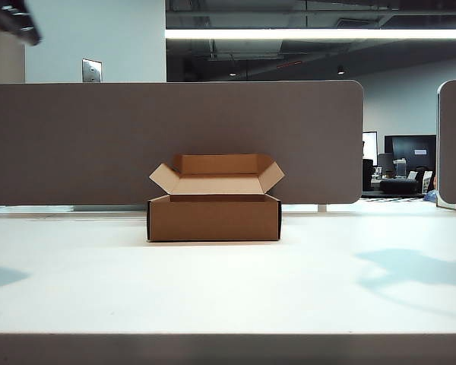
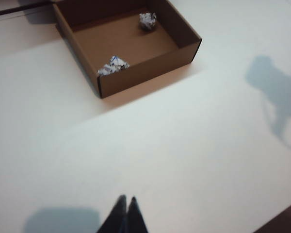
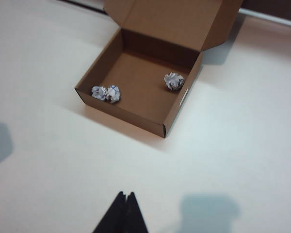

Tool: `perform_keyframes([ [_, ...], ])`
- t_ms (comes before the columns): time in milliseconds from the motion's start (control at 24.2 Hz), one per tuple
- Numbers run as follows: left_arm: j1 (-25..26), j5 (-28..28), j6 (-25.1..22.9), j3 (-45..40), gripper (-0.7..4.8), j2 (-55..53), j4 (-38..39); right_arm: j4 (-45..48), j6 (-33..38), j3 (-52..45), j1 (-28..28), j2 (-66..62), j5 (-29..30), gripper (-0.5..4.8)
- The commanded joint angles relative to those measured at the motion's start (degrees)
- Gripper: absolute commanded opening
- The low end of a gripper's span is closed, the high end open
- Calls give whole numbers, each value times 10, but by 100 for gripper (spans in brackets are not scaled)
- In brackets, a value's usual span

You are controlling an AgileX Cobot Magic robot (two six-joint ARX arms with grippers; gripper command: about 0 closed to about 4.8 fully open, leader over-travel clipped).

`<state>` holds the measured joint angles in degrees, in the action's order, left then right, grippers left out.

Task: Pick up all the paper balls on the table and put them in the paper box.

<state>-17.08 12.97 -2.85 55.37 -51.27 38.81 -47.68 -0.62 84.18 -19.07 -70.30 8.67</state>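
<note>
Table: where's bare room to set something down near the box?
The table is bare between the paper box and its front edge, and on both sides of the box. Inside, paper balls sit at opposite walls. Left gripper and right gripper hover shut, empty.

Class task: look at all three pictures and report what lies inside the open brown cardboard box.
Inside the brown cardboard box, both wrist views show crumpled white paper balls: one cluster by one wall, another by the opposite wall. From the exterior view, the front wall hides the interior.
</note>
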Motion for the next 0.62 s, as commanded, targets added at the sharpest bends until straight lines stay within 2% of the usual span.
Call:
perform_keyframes([
  [41, -1, -1, 33, -60, -6, 64, -40, 13, 3, -67, 0, 63, 2, 11],
  [124, -1, -2, 53, -97, -6, 103, -63, 30, 4, -122, 0, 108, -5, 13],
  [248, -1, -3, 79, -166, -6, 168, -134, 125, 4, -256, 0, 203, -78, 14],
  [330, -1, -3, 78, -191, -6, 187, -163, 165, 7, -313, 0, 240, -99, 14],
  [536, -1, -3, 79, -203, -6, 189, -168, 191, 8, -418, 0, 309, -136, 14],
  [619, -1, -50, 70, -210, -6, 185, -183, 240, 8, -452, 0, 326, -137, 14],
])
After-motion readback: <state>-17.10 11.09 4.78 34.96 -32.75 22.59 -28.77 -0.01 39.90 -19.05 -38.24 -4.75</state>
